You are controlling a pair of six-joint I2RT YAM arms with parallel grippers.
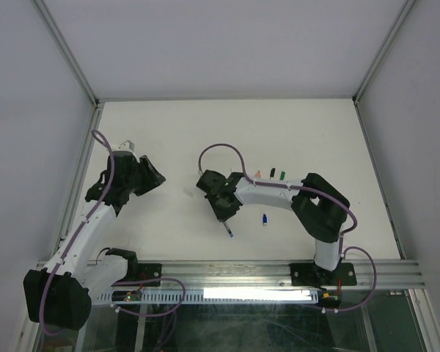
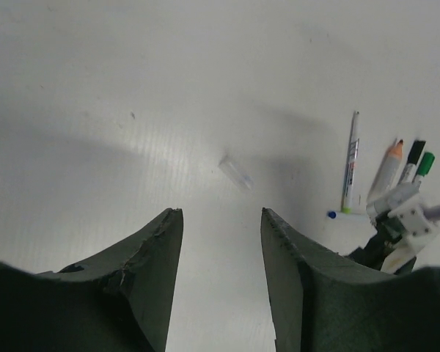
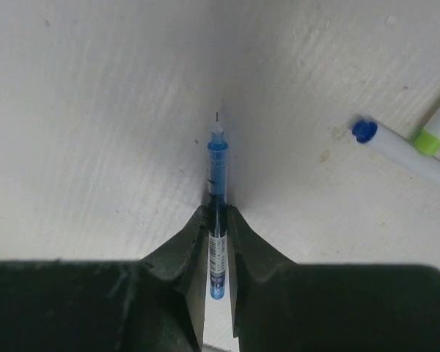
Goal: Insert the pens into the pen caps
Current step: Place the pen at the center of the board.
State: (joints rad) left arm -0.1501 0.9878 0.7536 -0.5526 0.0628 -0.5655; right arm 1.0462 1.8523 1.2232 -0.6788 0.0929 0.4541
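My right gripper (image 3: 217, 209) is shut on a thin blue pen (image 3: 217, 176) with a white label, its needle tip pointing along the table; in the top view the gripper (image 1: 224, 209) sits mid-table. A small clear cap (image 2: 236, 172) lies on the table between the arms, also visible from above (image 1: 188, 192). My left gripper (image 2: 221, 213) is open and empty, short of that cap. A white pen with a blue end (image 3: 364, 130) and one with a green band (image 3: 438, 130) lie right of the held pen.
Orange (image 2: 391, 165), black (image 2: 413, 160) and green (image 2: 424, 165) capped markers lie together behind the right arm, seen from above near the orange one (image 1: 258, 174). A long white pen (image 2: 350, 158) lies beside them. White enclosure walls surround the table.
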